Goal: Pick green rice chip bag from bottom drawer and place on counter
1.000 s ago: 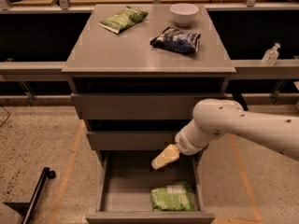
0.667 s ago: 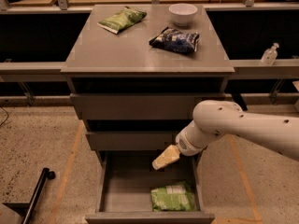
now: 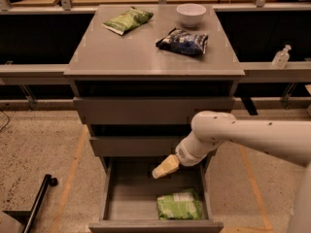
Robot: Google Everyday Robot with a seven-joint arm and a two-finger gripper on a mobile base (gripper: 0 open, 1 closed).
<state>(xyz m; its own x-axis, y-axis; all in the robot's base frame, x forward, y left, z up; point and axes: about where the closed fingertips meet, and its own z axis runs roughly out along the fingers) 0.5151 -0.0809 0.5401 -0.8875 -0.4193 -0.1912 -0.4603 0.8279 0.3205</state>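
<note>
The green rice chip bag lies in the front right of the open bottom drawer, whitish patch at its far end. My gripper, pale yellowish, hangs above the drawer's middle, up and left of the bag and apart from it, with nothing in it. My white arm reaches in from the right. The grey counter tops the cabinet.
On the counter lie a flatter green bag at the back left, a dark blue-and-white bag and a white bowl. The two upper drawers are shut. A clear bottle stands on the right rail. A black bar lies on the floor at left.
The view has not shifted. The gripper and arm have moved down and slightly left above the drawer; the bag has not moved.
</note>
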